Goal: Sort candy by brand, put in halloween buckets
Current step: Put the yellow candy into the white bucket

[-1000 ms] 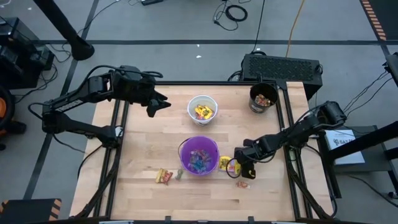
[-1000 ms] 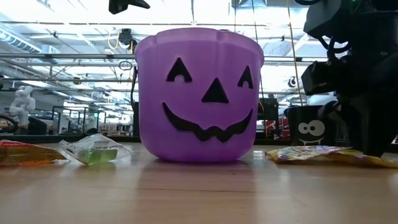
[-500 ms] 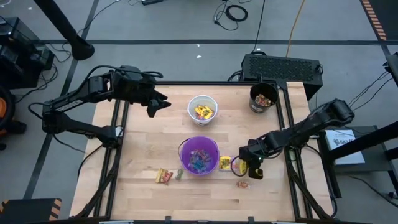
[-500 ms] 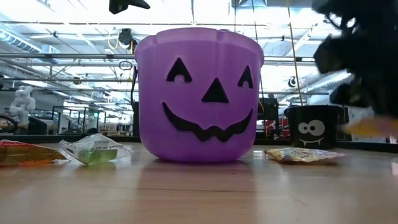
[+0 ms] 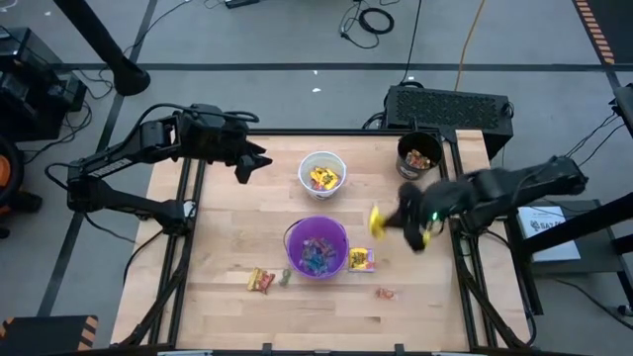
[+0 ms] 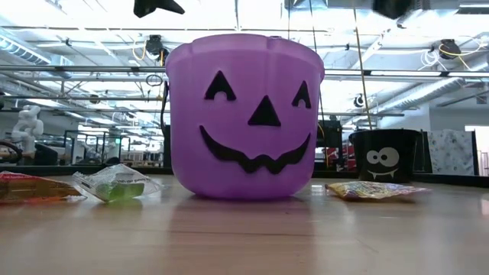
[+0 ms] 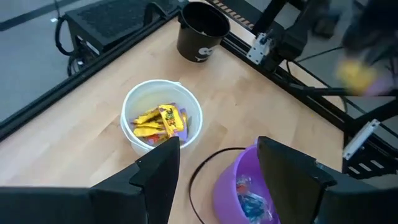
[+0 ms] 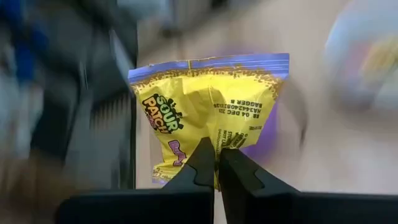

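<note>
My right gripper [image 5: 388,222] hangs above the table, right of the purple bucket [image 5: 316,247], shut on a yellow candy packet [image 8: 208,106]. My left gripper [image 7: 217,168] waits open in the air at the far left, left of the white bucket [image 5: 322,173], which holds yellow packets. The black bucket [image 5: 418,155] stands at the far right with candy in it. The purple bucket holds pink and blue sweets. Another yellow packet [image 5: 361,259] lies flat on the table beside the purple bucket. My right gripper pinches one edge of the yellow packet [image 8: 215,163] between its two shut fingers, about midway along that edge. The rest of the packet sticks out beyond the fingertips, spread flat. It is lifted clear of the table.
A small wrapped sweet [image 5: 384,293] lies near the front right. An orange packet [image 5: 260,281] and a green one [image 5: 284,278] lie left of the purple bucket. A black box with a ridged top [image 5: 447,107] stands behind the black bucket. Bare wood lies at the left.
My right gripper has gone up from the table beside the purple bucket and toward the far edge, tipping from steeply down to nearer level. It carries one yellow packet, now lifted clear. The other yellow packet has stayed on the table.
</note>
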